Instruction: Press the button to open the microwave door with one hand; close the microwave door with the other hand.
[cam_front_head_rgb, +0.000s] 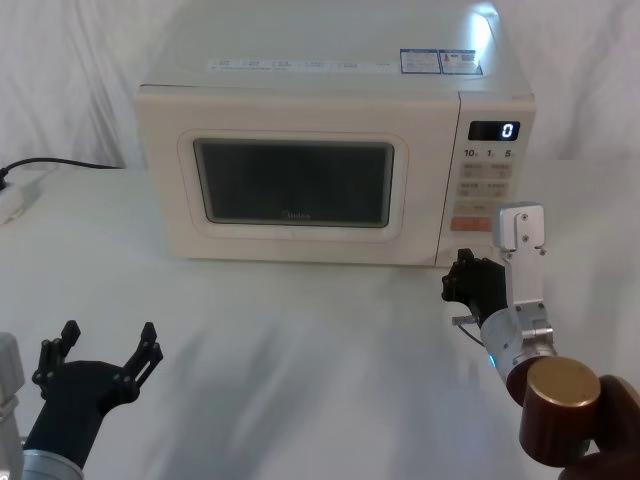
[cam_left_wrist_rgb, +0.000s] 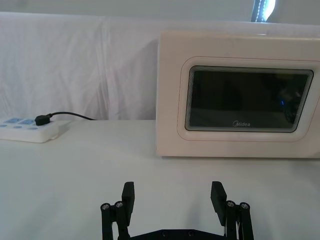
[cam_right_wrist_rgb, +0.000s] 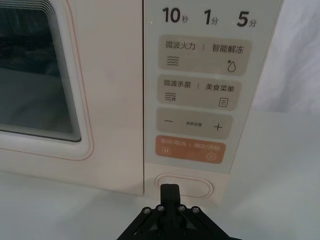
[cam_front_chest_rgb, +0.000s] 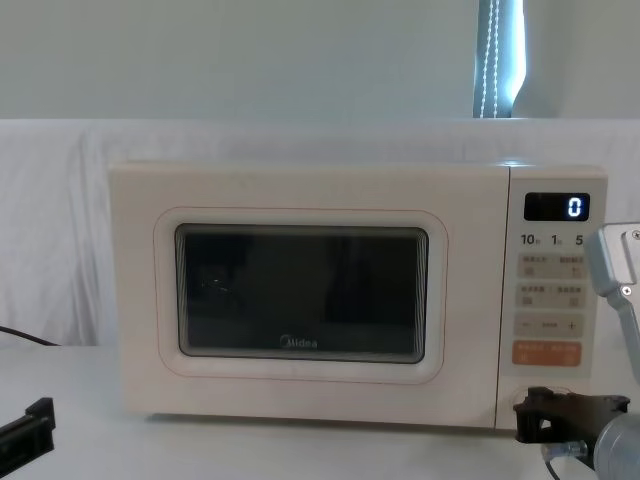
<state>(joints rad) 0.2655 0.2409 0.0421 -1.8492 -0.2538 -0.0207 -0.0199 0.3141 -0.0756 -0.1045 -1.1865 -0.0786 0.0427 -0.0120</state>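
Now, on your left, the left end effector (cam_front_head_rgb: 105, 355) waits low over the bench (cam_front_head_rgb: 300, 330), fingers apart, likely ready to shut the microwave door (cam_front_head_rgb: 295, 180), which sits closed. One microwave (cam_front_head_rgb: 335, 150) stands centre. Right of the door, the right end effector (cam_right_wrist_rgb: 169, 192), fingers together, points at the single button (cam_right_wrist_rgb: 184, 186), apparently to press.

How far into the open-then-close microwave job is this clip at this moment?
Nothing is finished yet: the microwave door sits flush and shut. In hand: the right end effector, fingers together, is lined up right in front of the button below the orange key; contact can't be confirmed. Left: pressing, the door opening, then the open left end effector, waiting low over the table, pushing it shut.
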